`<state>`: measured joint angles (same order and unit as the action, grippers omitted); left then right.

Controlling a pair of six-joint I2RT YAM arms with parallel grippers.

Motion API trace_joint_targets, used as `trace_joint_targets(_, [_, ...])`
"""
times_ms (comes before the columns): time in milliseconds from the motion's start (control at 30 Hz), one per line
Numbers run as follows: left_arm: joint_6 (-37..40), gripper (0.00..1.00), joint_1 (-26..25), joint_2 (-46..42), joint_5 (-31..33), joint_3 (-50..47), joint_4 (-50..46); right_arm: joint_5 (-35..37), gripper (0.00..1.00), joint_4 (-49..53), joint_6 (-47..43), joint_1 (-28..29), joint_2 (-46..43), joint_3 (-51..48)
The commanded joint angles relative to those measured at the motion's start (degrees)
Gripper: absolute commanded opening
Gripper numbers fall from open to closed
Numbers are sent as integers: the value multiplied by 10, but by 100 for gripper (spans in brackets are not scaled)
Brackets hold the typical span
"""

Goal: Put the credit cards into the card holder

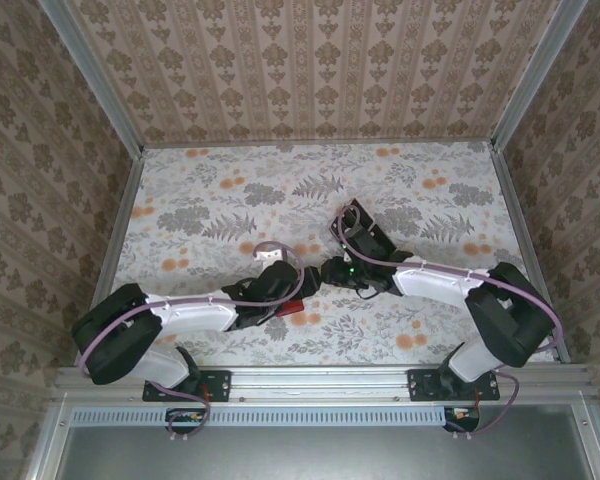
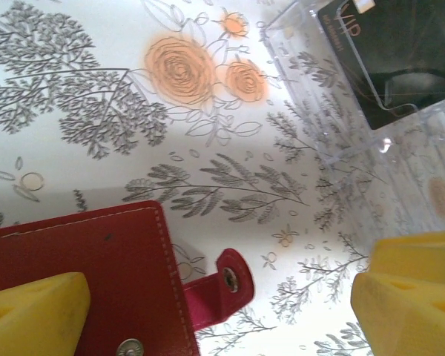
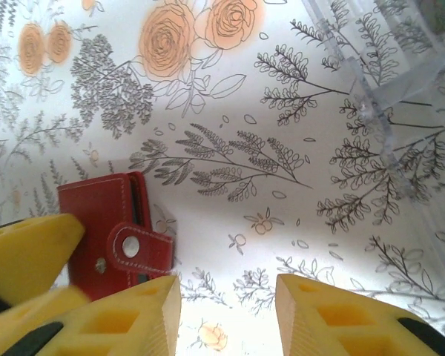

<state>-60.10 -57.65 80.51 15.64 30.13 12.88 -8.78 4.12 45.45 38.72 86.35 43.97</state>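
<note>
Top view: left gripper (image 1: 280,284) and right gripper (image 1: 334,270) nearly meet mid-surface (image 1: 200,190). Floral print, walled on three sides, little room btwn arms.

Left wrist: left fingers (image 2: 33,315) spread wide, empty. Red card holder (image 2: 81,259) lies flat, one finger over its corner, snap tab (image 2: 224,285) undone. Judged light, pliable, apt to slide; pin by the body. Black credit card (image 2: 389,52) in clear tray (image 2: 319,126): stiff, slick; take by an edge.

Right wrist: right fingers (image 3: 133,319) parted, empty.

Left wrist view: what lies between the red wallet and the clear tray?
Bare flowered table cover, nothing else, between wallet and tray, in the left wrist view.
</note>
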Motion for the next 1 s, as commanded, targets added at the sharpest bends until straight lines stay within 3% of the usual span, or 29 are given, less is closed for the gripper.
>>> trace_joint_targets(0, [-18,100,-2,-3,25,-14,-13,4,39,13,9,3,-39,-7])
trace_joint_targets(200, [17,100,19,-46,18,7,-50,-4,37,8,10,27,-61,-6])
trace_joint_targets(533, [62,100,104,-147,-30,9,-141,10,32,-7,10,104,-38,35])
trace_joint_targets(767, [92,100,170,-229,-37,-6,-252,9,18,3,-2,124,6,75])
trace_joint_targets(967, [105,100,201,-243,-51,-24,-307,0,5,1,-3,136,38,92])
